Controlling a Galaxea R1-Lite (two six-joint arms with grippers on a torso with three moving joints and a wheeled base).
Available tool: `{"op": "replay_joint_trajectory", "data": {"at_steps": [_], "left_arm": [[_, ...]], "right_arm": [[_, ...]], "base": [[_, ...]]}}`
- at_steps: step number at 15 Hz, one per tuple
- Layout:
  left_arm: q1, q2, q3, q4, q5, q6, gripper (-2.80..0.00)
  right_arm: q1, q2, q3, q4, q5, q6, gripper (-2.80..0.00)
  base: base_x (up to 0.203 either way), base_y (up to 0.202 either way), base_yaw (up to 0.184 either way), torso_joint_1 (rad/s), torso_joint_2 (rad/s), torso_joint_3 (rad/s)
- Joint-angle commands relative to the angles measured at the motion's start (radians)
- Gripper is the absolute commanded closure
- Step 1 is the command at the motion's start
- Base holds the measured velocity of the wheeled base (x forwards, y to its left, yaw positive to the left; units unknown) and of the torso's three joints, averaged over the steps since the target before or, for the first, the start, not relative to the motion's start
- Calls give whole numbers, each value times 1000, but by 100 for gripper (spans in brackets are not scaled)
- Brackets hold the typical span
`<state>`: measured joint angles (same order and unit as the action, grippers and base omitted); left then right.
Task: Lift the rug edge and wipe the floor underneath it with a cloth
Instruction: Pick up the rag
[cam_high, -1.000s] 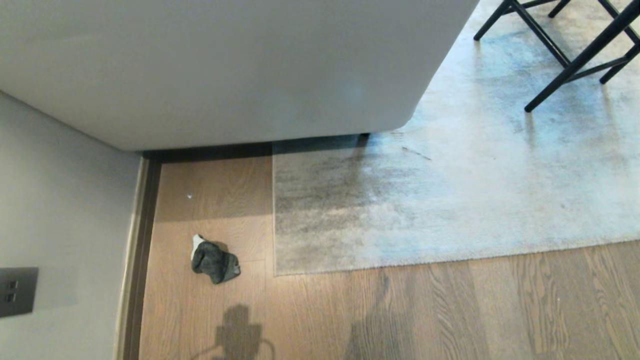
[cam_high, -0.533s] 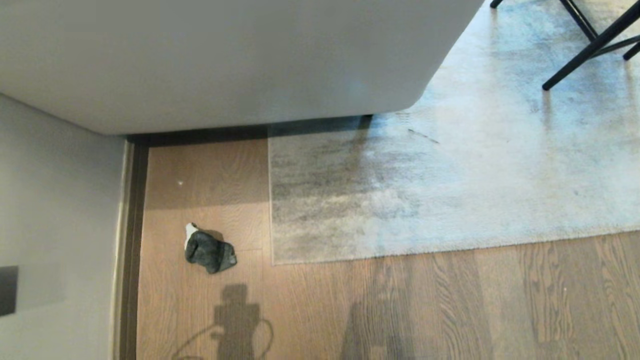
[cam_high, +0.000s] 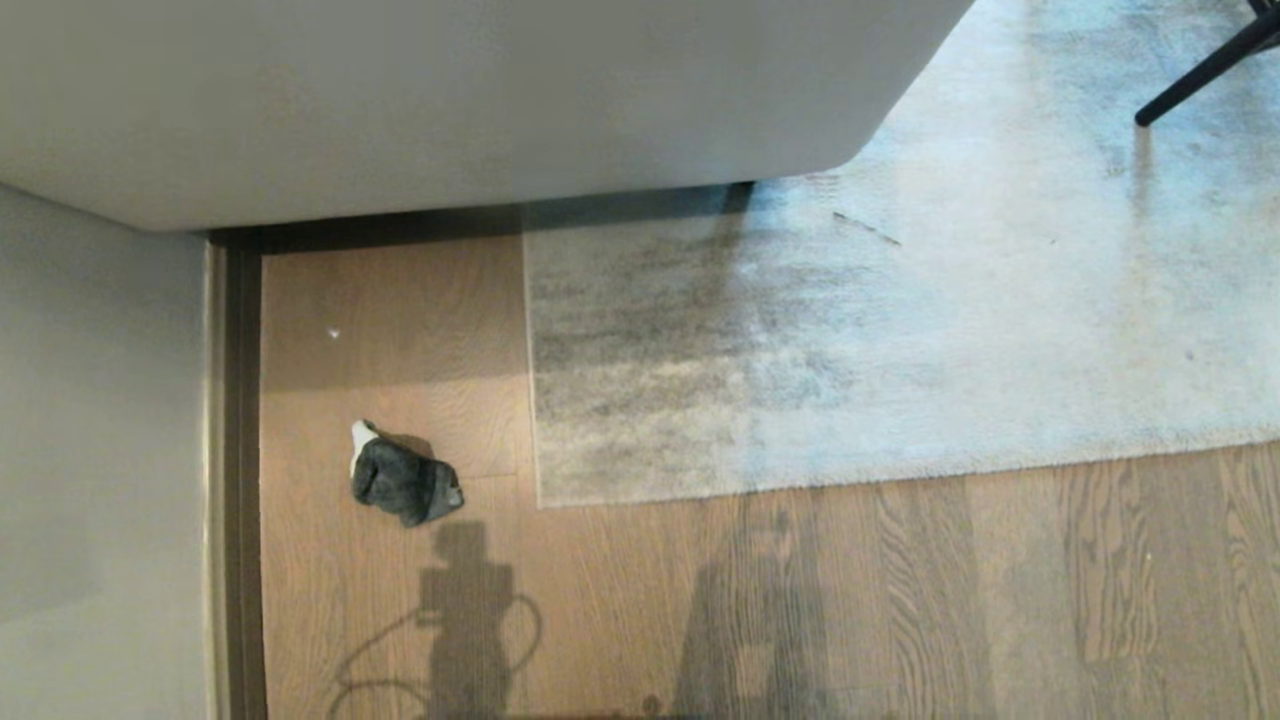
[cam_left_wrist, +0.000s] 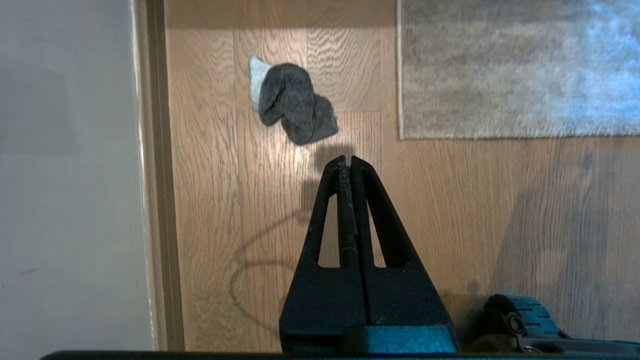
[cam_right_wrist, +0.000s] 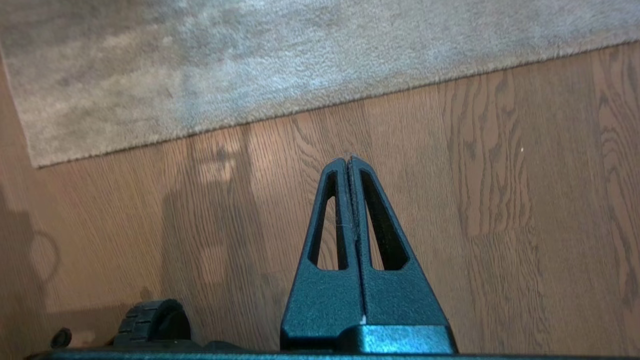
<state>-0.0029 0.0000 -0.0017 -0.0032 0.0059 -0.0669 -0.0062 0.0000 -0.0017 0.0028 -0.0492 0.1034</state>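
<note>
On the floor (cam_left_wrist: 210, 200), the cloth (cam_left_wrist: 292, 102) lies just ahead of the left pincer (cam_left_wrist: 346, 161), pressed together and empty; the right pincer (cam_right_wrist: 348, 161), likewise closed, faces the rug edge (cam_right_wrist: 300, 112).

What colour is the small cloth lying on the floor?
Dark grey-black with a white tag; the cloth shows best in the left wrist view.

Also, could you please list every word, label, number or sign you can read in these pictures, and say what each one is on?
No text can be read in any view.
The cloth has a small white tag, but nothing can be read on it.
The rug edge, the floor and both grippers show no lettering.
</note>
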Motion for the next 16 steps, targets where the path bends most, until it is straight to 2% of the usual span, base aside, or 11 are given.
{"op": "replay_joint_trajectory", "data": {"at_steps": [1,16], "left_arm": [[0,0,0,0,0,-1,0],[0,0,0,0,2,-6,0]], "right_arm": [[0,0,0,0,-1,1,0],[0,0,0,0,0,2,0]], "base": [[0,0,0,2,0,-196],[0,0,0,3,2,-199]]}}
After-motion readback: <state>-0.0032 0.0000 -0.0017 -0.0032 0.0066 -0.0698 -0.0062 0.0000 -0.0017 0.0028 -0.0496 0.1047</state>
